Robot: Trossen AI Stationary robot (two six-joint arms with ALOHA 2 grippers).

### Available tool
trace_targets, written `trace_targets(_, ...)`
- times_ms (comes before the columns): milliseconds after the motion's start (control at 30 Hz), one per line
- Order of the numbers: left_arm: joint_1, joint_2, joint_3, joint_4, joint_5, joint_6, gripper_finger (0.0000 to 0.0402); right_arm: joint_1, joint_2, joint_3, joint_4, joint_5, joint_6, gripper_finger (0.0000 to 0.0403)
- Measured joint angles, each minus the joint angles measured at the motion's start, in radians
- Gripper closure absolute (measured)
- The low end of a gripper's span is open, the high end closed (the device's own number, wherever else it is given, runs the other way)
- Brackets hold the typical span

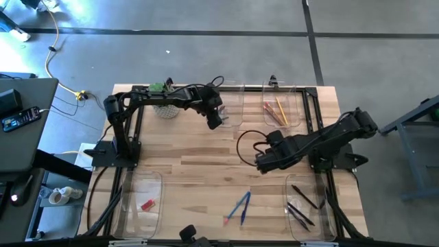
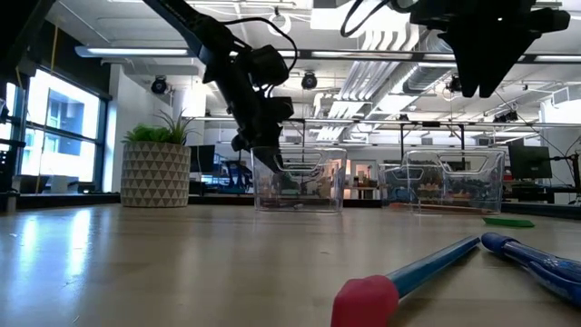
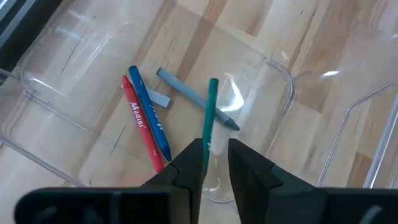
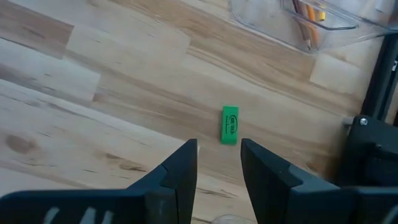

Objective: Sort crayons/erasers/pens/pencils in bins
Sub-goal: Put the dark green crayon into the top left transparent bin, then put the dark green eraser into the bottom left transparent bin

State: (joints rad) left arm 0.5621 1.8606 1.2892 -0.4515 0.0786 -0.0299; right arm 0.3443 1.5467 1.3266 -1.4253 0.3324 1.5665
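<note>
The far middle bin (image 3: 273, 68) holds a red crayon (image 3: 142, 127), a blue crayon (image 3: 149, 115) and a grey-blue crayon (image 3: 186, 94). My left gripper (image 3: 216, 158) reaches down into this bin (image 1: 230, 103), open. A green crayon (image 3: 210, 118) stands slanted between its fingers. My right gripper (image 4: 217, 155) hangs open over the table's middle right (image 1: 269, 156). A green eraser (image 4: 230, 124) lies flat on the wood just beyond its fingertips; the low view shows the eraser (image 2: 508, 221) too. My left gripper comes from above, slanting down into the bin. The green crayon's near end (image 3: 206, 146) sits between the fingers, close against one finger (image 3: 189, 162), with a gap to the other. Whether it touches, I cannot tell. The crayon's far end crosses the grey-blue crayon.
The far right bin (image 1: 296, 103) holds pencils (image 1: 276, 110). The near right bin (image 1: 322, 213) holds dark pens, the near left bin (image 1: 130, 199) a red eraser (image 1: 146, 204). A blue pen (image 1: 241, 204) and a blue pencil with a pink eraser cap lie near the front edge. A potted plant (image 1: 163, 104) stands far left.
</note>
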Motion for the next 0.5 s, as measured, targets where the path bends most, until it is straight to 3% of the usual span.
trace_targets(267, 0.001, 0.0, 0.02, 0.007, -0.001, 0.0, 0.0311, -0.042, -0.005, 0.0, -0.088, -0.002, -0.037, 0.0289)
trace_targets(500, 0.002, 0.0, 0.144, -0.058, -0.001, 0.082, 0.0309, -0.113, -0.037, 0.0, -0.135, 0.007, -0.14, 0.0289)
